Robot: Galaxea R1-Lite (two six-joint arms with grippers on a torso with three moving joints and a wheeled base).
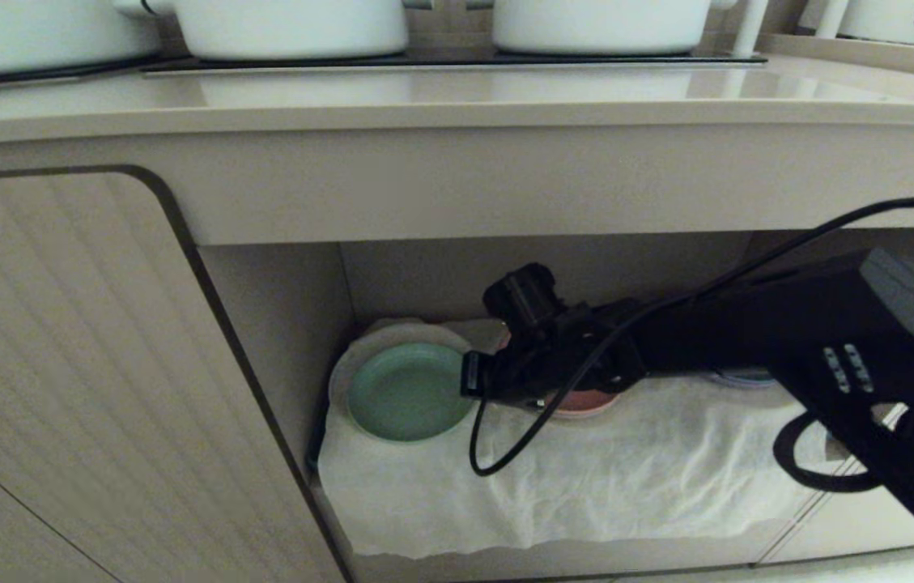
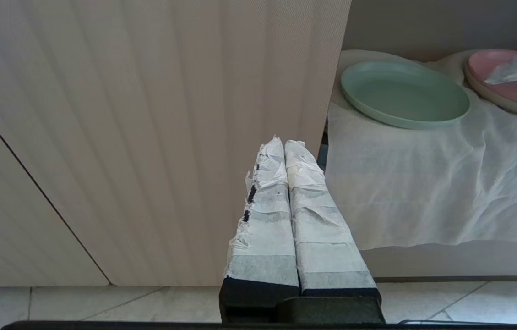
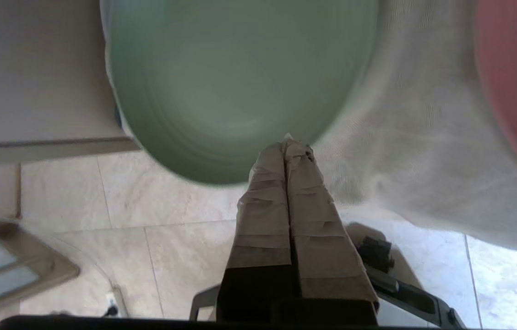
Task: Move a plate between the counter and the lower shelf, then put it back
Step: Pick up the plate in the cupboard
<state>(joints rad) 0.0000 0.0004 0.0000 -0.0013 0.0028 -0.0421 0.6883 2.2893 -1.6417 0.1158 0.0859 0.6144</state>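
Reaching into the lower shelf (image 1: pixel 554 494), our right gripper (image 3: pixel 288 142) is pressed together beside the mint-green plate (image 1: pixel 410 391); lifting it to the tabletop (image 1: pixel 457 101) is left.

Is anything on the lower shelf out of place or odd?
Little stands out. The cloth is wrinkled and hangs over the shelf's front edge. The green plate lies flat on it, beside a pink plate. Nothing is spilled or broken.
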